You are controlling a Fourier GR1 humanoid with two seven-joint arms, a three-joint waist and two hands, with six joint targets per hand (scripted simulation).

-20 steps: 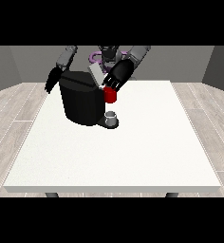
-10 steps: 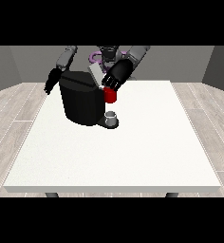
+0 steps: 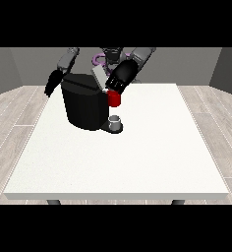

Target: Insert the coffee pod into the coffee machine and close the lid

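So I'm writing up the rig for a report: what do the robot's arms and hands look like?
Both arms have grey segments with dark joints. Each ends in a black hand: the hand at the view's right looks bulky, and the hand at the view's left looks slimmer. Purple cabling loops at the torso between them.

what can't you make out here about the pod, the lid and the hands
Front view only:
- The grey coffee pod: not plainly visible. A small grey thing sits at the foot of the black coffee machine, too small to identify.
- Whether the pod chamber is filled: hidden by the hand at the view's right and a red thing at the machine.
- The hand at the view's left: finger pose too small to read.
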